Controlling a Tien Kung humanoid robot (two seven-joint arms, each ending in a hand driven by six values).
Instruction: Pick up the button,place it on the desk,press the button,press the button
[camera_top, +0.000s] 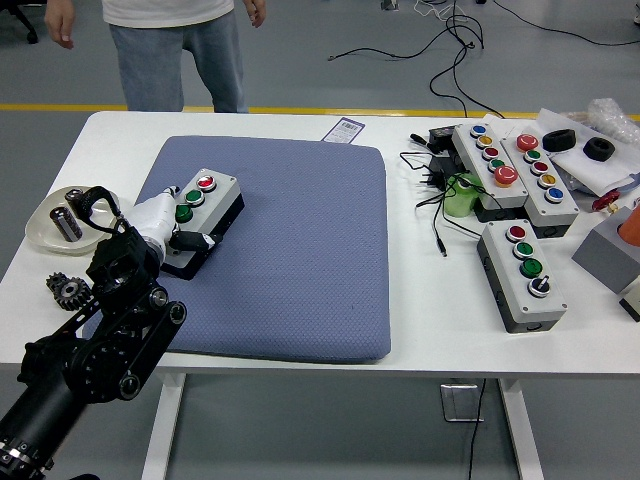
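A grey button box (212, 200) with a red button (205, 183) and a green button (184, 212) lies on the blue mat (300, 250), at its left side. My left hand (172, 222) is white and sits at the box's near-left end. One finger lies along the far side by the green button, and the thumb (196, 241) lies against the near side, so the hand is closed around that end. The box rests flat on the mat. My right arm is out of view.
A white dish (40, 232) with small cylinders and a black gear (66, 290) lie left of the mat. Several other button boxes (524, 272), a green object (462, 196) and cables lie at the right. A person (175, 45) stands at the far edge, hands hanging.
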